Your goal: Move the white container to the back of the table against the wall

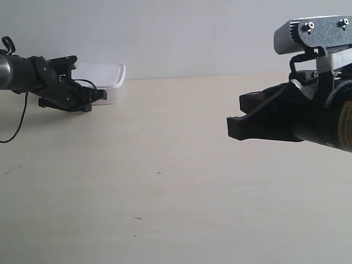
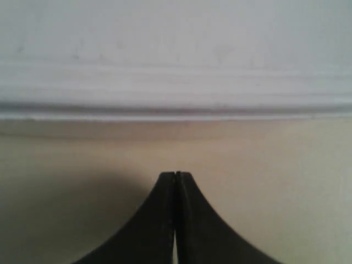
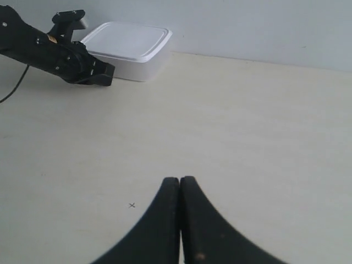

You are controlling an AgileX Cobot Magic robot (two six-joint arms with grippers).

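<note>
The white container (image 1: 107, 77) (image 3: 129, 47), lid on, sits far back on the table (image 1: 181, 192), right by the wall (image 1: 192, 33); whether it touches the wall I cannot tell. Its side (image 2: 176, 82) fills the upper part of the left wrist view. My left gripper (image 1: 102, 94) (image 2: 176, 175) (image 3: 107, 74) is shut and empty, pointing at the container's front side, with a strip of bare table between the tips and the box. My right gripper (image 1: 234, 126) (image 3: 180, 180) is shut and empty, hovering above the table far from the container.
A black cable (image 1: 22, 115) hangs from the left arm down to the table. A tiny cross mark (image 3: 131, 205) and a few dark specks (image 1: 137, 218) lie on the cream surface.
</note>
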